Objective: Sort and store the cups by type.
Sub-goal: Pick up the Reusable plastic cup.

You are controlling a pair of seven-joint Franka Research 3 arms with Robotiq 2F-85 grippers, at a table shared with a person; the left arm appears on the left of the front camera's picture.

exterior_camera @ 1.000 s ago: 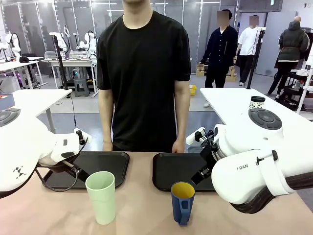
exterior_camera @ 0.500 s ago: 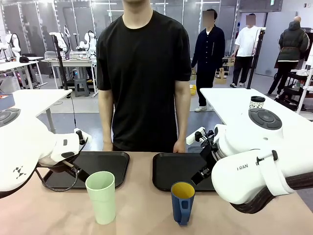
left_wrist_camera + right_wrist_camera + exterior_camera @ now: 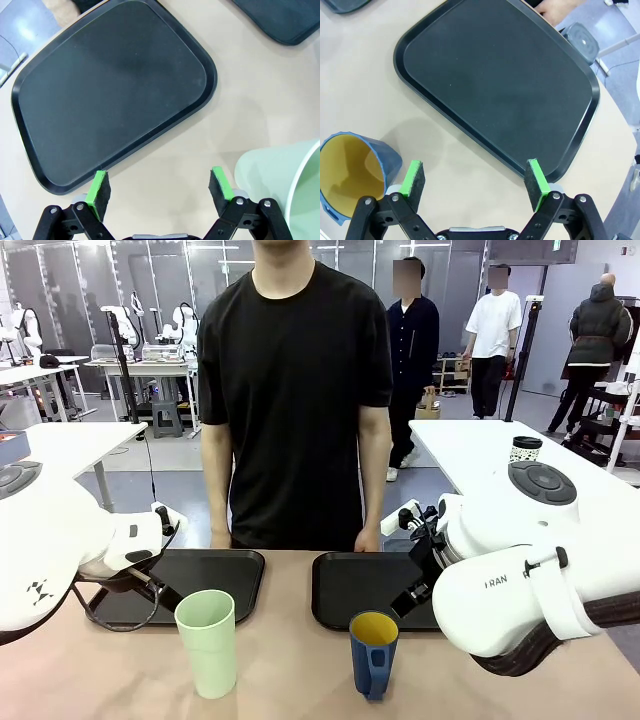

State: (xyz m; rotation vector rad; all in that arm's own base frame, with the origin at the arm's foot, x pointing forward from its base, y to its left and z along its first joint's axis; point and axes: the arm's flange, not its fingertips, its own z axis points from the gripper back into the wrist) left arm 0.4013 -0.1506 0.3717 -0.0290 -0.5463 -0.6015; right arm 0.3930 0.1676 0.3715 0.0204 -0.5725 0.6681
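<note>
Grey floor [image 3: 170,455] seen beyond tan tabletop [image 3: 300,680]. White table [image 3: 70,445] placed at left, second white table [image 3: 470,445] at right. Framed translucent wall panels [image 3: 60,290] lined along back. Far workbench [image 3: 140,368] loaded with equipment, dark stool [image 3: 165,418] set beside it. Room evenly lit.

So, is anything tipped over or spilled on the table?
No, nothing stands out. The pale green tumbler and the dark blue mug both stand upright on the table, with no spill, and the left black tray and right black tray lie flat behind them.
</note>
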